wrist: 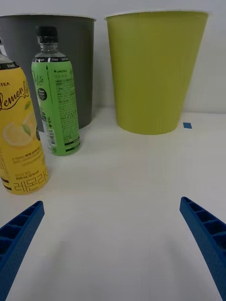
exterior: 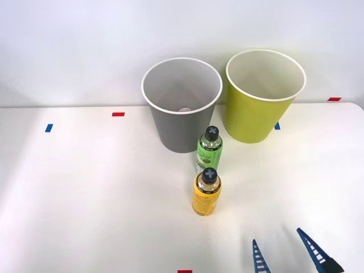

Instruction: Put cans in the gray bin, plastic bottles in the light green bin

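Observation:
Two plastic bottles with black caps stand upright mid-table, one behind the other: a clear one with a green label point(exterior: 209, 151) point(wrist: 56, 108) and a yellow one point(exterior: 207, 196) point(wrist: 19, 136) in front of it. Behind them stands the gray bin point(exterior: 181, 128) point(wrist: 80, 61), with the light green bin point(exterior: 250, 119) point(wrist: 155, 70) to its right. A small pale round shape point(exterior: 183, 110) lies low inside the gray bin; I cannot tell if it is a can. My right gripper point(exterior: 277, 235) point(wrist: 111, 201) is open and empty near the front edge, to the right of the yellow bottle.
Red tape marks point(exterior: 118, 114) and blue tape marks point(exterior: 49, 128) dot the white table. A blue mark point(wrist: 187, 125) sits by the green bin's base. A pale wall rises right behind the bins.

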Controlling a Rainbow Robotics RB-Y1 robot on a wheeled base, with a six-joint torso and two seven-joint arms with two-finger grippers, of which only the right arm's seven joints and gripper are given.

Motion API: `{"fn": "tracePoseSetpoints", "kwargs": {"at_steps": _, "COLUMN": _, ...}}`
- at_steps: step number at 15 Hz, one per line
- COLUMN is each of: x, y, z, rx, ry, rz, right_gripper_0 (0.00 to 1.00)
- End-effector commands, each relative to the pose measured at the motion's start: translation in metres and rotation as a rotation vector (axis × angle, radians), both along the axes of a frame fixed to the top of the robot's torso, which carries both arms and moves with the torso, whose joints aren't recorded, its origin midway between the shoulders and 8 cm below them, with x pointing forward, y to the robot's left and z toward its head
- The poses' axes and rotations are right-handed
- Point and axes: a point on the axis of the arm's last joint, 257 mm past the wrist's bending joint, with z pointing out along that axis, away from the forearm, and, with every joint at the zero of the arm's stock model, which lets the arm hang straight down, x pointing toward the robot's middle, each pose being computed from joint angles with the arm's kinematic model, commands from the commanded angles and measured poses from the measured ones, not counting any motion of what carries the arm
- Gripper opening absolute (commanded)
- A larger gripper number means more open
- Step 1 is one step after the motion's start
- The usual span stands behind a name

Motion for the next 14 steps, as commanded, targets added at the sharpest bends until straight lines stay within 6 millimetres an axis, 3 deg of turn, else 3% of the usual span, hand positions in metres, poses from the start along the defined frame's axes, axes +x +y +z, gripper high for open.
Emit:
{"fn": "tracePoseSetpoints", "kwargs": {"at_steps": 1, "x": -0.0087, "y": -0.0020, "z": -0.0041, "rx": 0.006, "ry": 0.013, "rz": -0.033, "right_gripper_0": 1.00}}
{"fn": "tracePoseSetpoints", "kwargs": {"at_steps": 14, "x": -0.0105, "y": -0.0039, "z": -0.0058, "rx": 0.005, "ry": 0.019, "rz": -0.037, "right_gripper_0": 1.00}}
